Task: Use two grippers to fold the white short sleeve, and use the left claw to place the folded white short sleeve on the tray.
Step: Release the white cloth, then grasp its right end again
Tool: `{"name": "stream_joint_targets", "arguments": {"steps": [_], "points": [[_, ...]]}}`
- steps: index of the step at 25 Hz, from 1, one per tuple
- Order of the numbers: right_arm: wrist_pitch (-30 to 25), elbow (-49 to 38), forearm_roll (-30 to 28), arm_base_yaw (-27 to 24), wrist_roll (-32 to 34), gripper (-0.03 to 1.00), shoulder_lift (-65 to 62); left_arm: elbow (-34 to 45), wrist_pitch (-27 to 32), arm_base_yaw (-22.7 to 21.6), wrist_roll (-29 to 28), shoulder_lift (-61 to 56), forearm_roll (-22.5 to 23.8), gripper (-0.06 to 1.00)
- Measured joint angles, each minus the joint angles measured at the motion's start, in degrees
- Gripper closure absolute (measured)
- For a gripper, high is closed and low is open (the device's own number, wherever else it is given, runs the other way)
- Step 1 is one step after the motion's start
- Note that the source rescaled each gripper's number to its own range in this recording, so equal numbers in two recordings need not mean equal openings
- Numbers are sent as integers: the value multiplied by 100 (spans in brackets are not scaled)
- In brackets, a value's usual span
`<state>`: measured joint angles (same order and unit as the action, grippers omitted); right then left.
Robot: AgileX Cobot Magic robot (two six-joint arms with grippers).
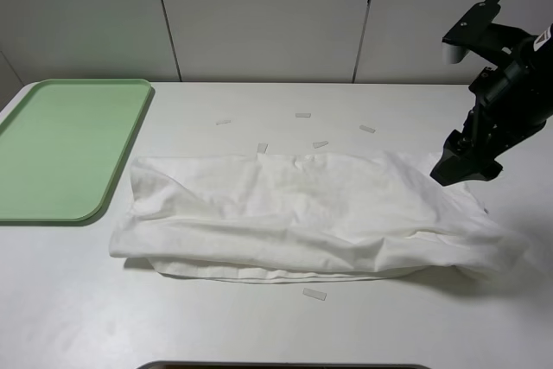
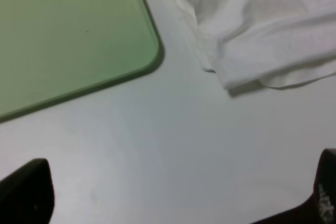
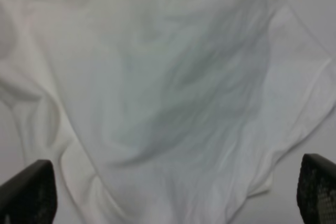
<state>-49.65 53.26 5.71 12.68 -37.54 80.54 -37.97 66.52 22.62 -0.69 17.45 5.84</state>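
The white short sleeve (image 1: 302,213) lies folded into a long wrinkled band across the middle of the table. The pale-green tray (image 1: 60,144) sits bare at the far left, a small gap from the shirt's left end. My right gripper (image 1: 465,168) hovers over the shirt's right end; in the right wrist view the right gripper (image 3: 170,203) stands open with its fingertips (image 3: 29,192) wide apart above the cloth (image 3: 173,93). The left gripper (image 2: 173,198) is open over bare table, short of the tray's corner (image 2: 79,35) and the shirt's corner (image 2: 252,40). The left arm is outside the exterior high view.
Several small pale tape strips lie on the table, some beyond the shirt (image 1: 302,115) and one in front of it (image 1: 314,294). A dark edge (image 1: 285,365) runs along the table's front. A panelled wall stands behind.
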Motion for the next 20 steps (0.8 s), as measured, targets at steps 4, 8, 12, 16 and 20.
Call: {"name": "stream_joint_targets", "arguments": {"steps": [4, 8, 12, 16, 20], "points": [[53, 0, 11, 0, 0, -3, 0, 580, 26, 0, -251, -1160, 0, -4], [53, 0, 53, 0, 0, -3, 0, 817, 17, 0, -281, -1596, 0, -4], [77, 0, 194, 0, 0, -3, 0, 838, -32, 0, -281, -1629, 0, -4], [120, 0, 314, 0, 0, -3, 0, 1011, -440, 0, -354, -1652, 0, -4], [134, 0, 355, 0, 0, -3, 0, 1034, -518, 0, -379, -1652, 0, -4]]}}
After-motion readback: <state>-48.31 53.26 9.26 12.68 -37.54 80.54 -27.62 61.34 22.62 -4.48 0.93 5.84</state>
